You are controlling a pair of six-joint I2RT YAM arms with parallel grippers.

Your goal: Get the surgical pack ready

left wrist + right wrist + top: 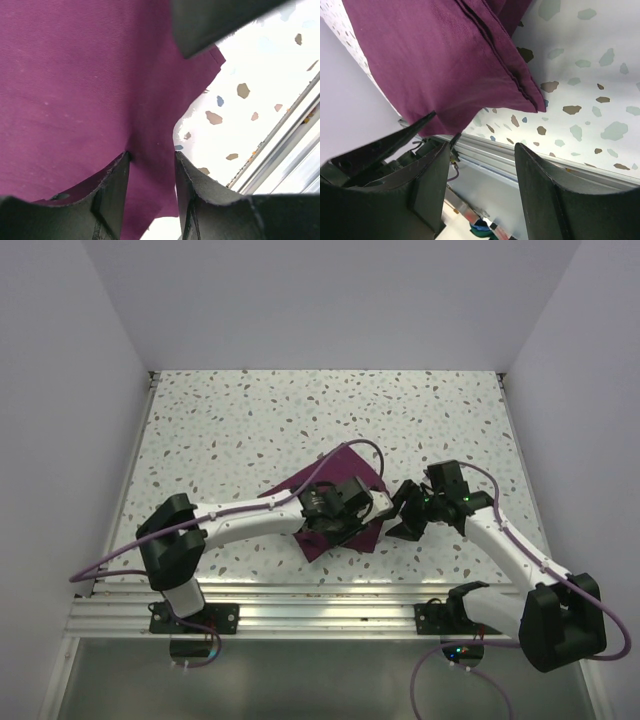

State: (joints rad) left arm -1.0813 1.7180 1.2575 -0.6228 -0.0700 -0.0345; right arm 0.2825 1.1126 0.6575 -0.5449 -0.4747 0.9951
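A: On the near middle of the speckled table (250, 420), the surgical pack (340, 462) lies as a folded maroon bundle, partly under the left arm. Pale walls (320, 300) close three sides, and a metal rail (320, 598) runs along the near edge.

B: The fingers?

A: The left gripper (152, 160) is open over a fold of the pack. The right gripper (482, 147) gapes wide just beside it, holding nothing.

B: Anything only one view shows?

A: The right wrist view shows the stacked layers at one corner.
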